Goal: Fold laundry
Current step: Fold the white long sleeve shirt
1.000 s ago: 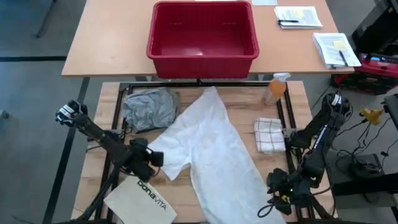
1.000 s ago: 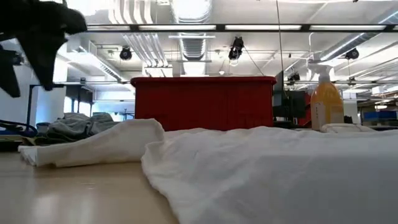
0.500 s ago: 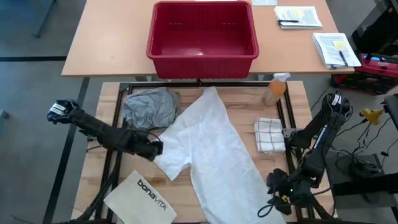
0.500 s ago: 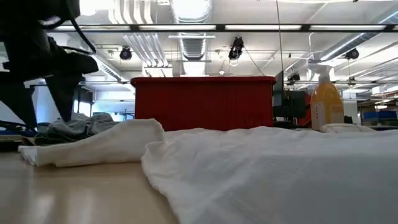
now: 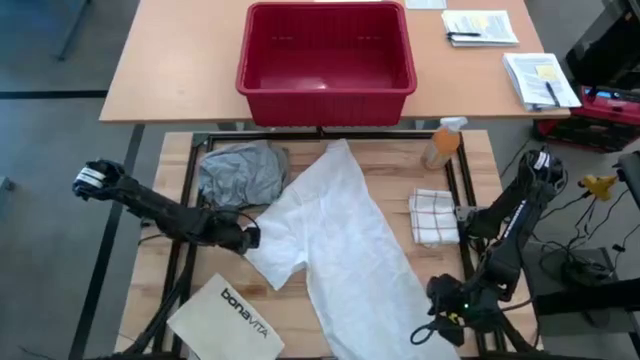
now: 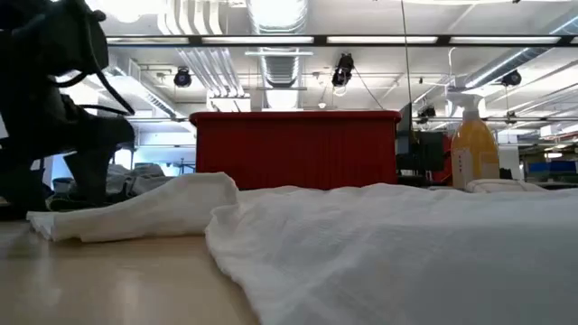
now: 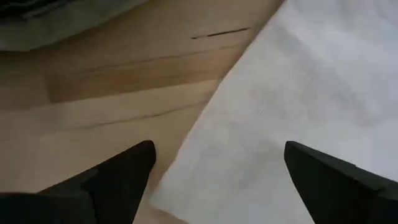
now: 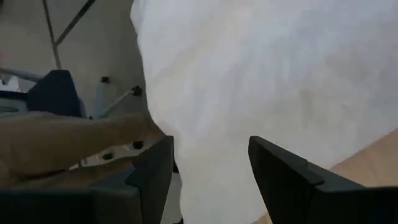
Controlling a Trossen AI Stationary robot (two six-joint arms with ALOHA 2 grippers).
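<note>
High view: left gripper (image 5: 247, 237), jaws spread, reaches low to white shirt's (image 5: 340, 235) sleeve edge; right gripper (image 5: 437, 328) jaws spread.

White shirt (image 5: 345, 235), plain, between the black fingers (image 7: 118, 180) of the left gripper (image 7: 214, 177). Grey T-shirt (image 5: 240, 172) beyond them. Red bin (image 5: 326, 60); white-and-dark checked cloth (image 5: 432, 216); orange spray bottle (image 5: 441, 142); white bag (image 5: 225, 318), black "bonavita" lettering; pale wood table (image 5: 170, 270).
</note>
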